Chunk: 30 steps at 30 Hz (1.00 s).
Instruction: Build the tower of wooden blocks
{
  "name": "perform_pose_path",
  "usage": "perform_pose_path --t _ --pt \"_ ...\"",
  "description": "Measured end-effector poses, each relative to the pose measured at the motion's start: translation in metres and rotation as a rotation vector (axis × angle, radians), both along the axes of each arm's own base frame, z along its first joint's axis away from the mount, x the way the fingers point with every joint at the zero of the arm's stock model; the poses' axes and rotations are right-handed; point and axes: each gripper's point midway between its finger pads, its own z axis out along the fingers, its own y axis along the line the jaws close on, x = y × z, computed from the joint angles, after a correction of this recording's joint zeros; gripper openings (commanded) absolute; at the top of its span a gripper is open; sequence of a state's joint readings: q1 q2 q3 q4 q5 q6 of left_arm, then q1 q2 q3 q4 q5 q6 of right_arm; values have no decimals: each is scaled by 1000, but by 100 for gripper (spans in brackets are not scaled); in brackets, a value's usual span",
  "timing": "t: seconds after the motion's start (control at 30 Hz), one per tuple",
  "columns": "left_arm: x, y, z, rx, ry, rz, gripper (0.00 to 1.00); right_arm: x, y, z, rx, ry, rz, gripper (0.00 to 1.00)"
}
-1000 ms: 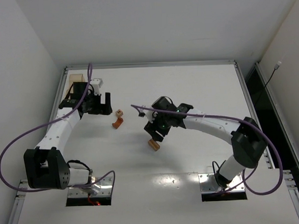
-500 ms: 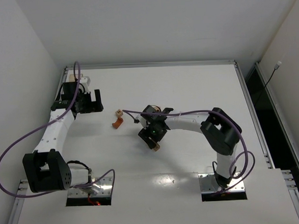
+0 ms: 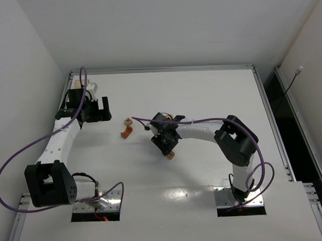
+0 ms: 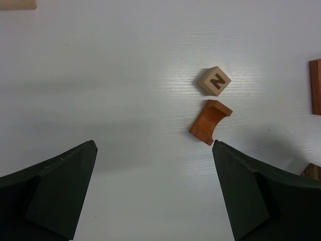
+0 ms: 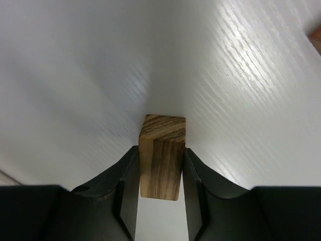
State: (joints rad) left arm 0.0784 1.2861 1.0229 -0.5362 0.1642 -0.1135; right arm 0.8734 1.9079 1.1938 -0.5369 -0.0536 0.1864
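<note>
**Mid-table: right gripper pinching one wood bar; left gripper wide open at the far left**

Near the middle of the white table (image 3: 213, 92), the right gripper (image 3: 169, 146) points steeply down. In the right wrist view the right gripper (image 5: 160, 168) has both fingers (image 5: 126, 178) pressed flat against the long sides of a wood bar (image 5: 161, 150), tan-brown with dark grain. The bar's end sticks out past the fingertips toward the table. From overhead, the wood bar (image 3: 171, 154) shows as a small tan piece poking out under the gripper on the near side. Cannot tell whether its lower end touches the surface.

The left gripper (image 3: 99, 111) hangs over the far-left part of the table, jaws spread wide, nothing between them. The left wrist view shows the left gripper (image 4: 154, 145) with bare table between the two dark fingers (image 4: 60, 186).

Loose pieces, between the two grippers:
- N cube (image 4: 214, 81), light tan, letter face up; overhead at (image 3: 128, 121).
- arch piece (image 4: 209, 122), reddish-brown, lying on its side just beside the cube, with a small gap between them; overhead at (image 3: 126, 133).
- reddish bar (image 4: 315, 86), cut off by the right edge of the left wrist view.

No two pieces are stacked.
</note>
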Motion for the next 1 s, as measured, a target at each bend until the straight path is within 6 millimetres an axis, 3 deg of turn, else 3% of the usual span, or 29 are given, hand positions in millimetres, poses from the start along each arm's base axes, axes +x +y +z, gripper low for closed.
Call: perform_pose_path --t 0.1,0.2,0.47,0.53,0.63,0.87,1.0 --pt "0 0 0 0 0 1 100 3 -7 5 -26 -24 -18 0" --pt "-1 1 1 -2 -9 10 100 18 -11 28 -42 -74 -83 0" --pt "-3 13 9 0 -42 134 100 123 2 153 134 -293 -413 0" --pt "-2 16 10 4 -47 165 100 141 -4 169 160 -322 -487 0" --pt "-2 20 10 9 -46 192 100 151 -12 162 141 -303 -548 0" --pt "-2 23 10 20 -46 210 100 146 -24 92 -11 -159 -579 0" --pt "-2 23 10 21 -45 210 100 149 -28 84 -22 -129 -601 0"
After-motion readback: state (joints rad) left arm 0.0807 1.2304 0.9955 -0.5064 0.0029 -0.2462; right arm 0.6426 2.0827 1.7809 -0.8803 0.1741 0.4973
